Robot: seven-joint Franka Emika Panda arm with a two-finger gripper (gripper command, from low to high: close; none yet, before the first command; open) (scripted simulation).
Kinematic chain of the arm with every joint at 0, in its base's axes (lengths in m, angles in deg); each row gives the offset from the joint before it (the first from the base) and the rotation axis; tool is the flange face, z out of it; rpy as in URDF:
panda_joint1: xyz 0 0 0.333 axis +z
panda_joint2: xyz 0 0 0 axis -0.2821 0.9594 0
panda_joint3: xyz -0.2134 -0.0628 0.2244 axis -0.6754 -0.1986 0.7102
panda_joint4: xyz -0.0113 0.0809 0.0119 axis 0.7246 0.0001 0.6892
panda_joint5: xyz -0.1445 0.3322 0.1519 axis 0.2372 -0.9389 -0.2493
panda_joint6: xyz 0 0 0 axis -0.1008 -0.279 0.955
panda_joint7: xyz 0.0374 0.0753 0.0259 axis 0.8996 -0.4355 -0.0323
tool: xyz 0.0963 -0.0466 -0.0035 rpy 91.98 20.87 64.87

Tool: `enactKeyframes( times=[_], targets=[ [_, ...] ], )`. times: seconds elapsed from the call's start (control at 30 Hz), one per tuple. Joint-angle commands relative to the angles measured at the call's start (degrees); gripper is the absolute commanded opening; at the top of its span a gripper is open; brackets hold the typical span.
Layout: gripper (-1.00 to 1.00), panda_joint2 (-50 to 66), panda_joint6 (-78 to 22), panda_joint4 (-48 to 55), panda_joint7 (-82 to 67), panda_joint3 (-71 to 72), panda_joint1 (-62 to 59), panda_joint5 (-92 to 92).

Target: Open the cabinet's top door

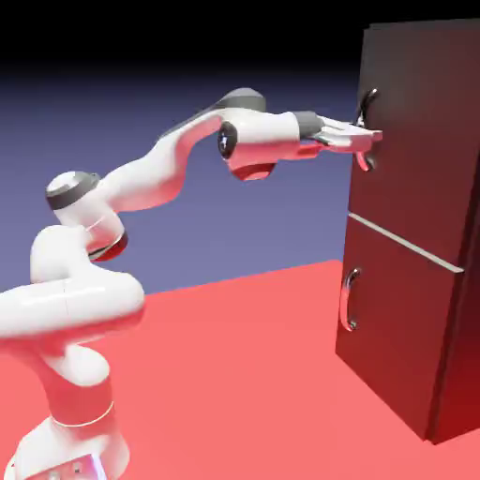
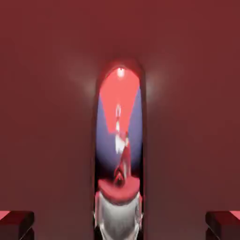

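Top door (image 1: 412,122) handle (image 1: 367,128), arm (image 1: 159,173) level, fingers (image 1: 367,137) open on either side of it

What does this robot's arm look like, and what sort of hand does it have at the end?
The arm is glossy white, built of thick rounded segments with dark grey bands at the joints. Its base shows a small pink-violet glow. No loose cables show. The hand is a pale, flat block behind a dark grey wrist collar, ending in two small grey fingers rather than anything like a palm.
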Motion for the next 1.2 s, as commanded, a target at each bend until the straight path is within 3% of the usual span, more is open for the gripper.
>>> enactKeyframes(
  times=[0.0,0.3,0.6,0.87,1.17],
  targets=[
    [-1.00,0.27,-2.52,-1.91,-1.73,-0.82,1.01,-0.75],
    [-1.00,4.99,-24.95,-15.38,-13.62,-9.25,6.56,-0.66],
    [-1.00,13.18,-47.37,-21.67,-22.59,-18.74,5.38,6.83],
    [-1.00,24.74,-67.31,-20.59,-31.05,-25.28,-0.78,17.58],
    [-1.00,43.14,-85.91,-10.46,-42.67,-25.92,-11.19,33.52]
  ],
)
